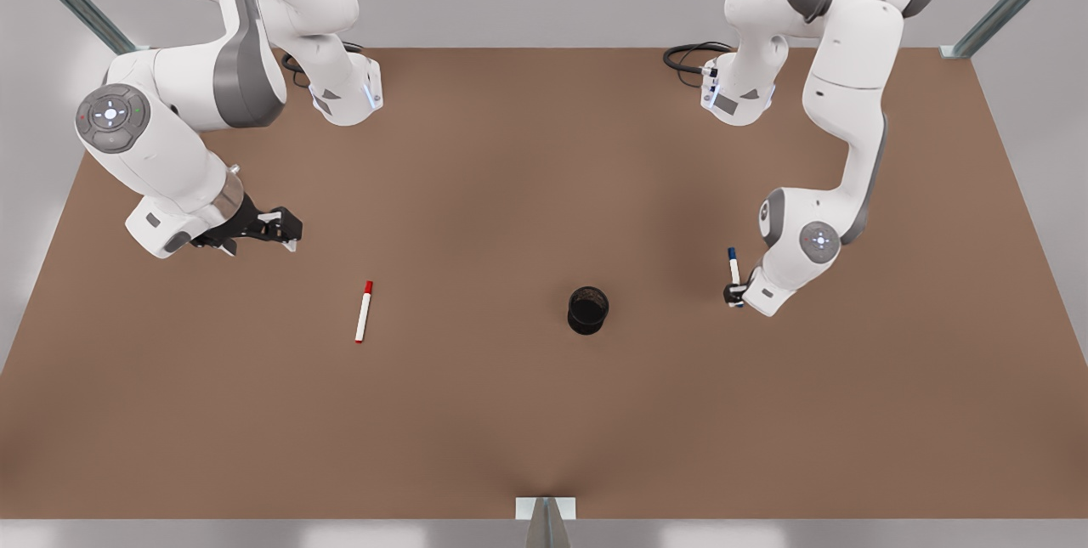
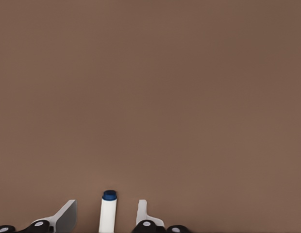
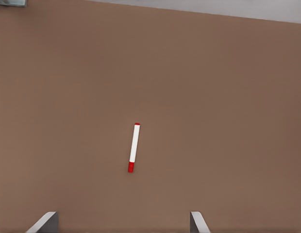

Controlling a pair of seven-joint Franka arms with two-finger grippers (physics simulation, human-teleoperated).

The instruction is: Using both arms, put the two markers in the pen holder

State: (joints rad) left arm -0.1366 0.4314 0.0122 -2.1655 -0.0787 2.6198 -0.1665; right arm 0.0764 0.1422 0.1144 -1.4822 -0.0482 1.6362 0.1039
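Observation:
The blue-capped marker [image 1: 733, 266] lies on the brown table at the front view's right. My left gripper [image 1: 734, 294] is down around its white barrel. In the left wrist view the marker [image 2: 108, 213] stands between the two fingers [image 2: 68, 216], with a gap on each side, so the gripper [image 2: 107, 216] is open. The red-capped marker [image 1: 364, 312] lies flat at the front view's left. My right gripper [image 1: 287, 231] hovers open behind and to the left of it; the right wrist view shows the red marker [image 3: 134, 147] ahead of the spread fingertips [image 3: 46, 221]. The black pen holder [image 1: 587, 323] stands upright between the markers.
Both arm bases [image 1: 344, 93] sit at the table's far edge with black cables [image 1: 688, 55] beside them. A metal bracket [image 1: 545, 510] stands at the middle of the near edge. Bare brown tabletop [image 1: 510, 191] surrounds the pen holder.

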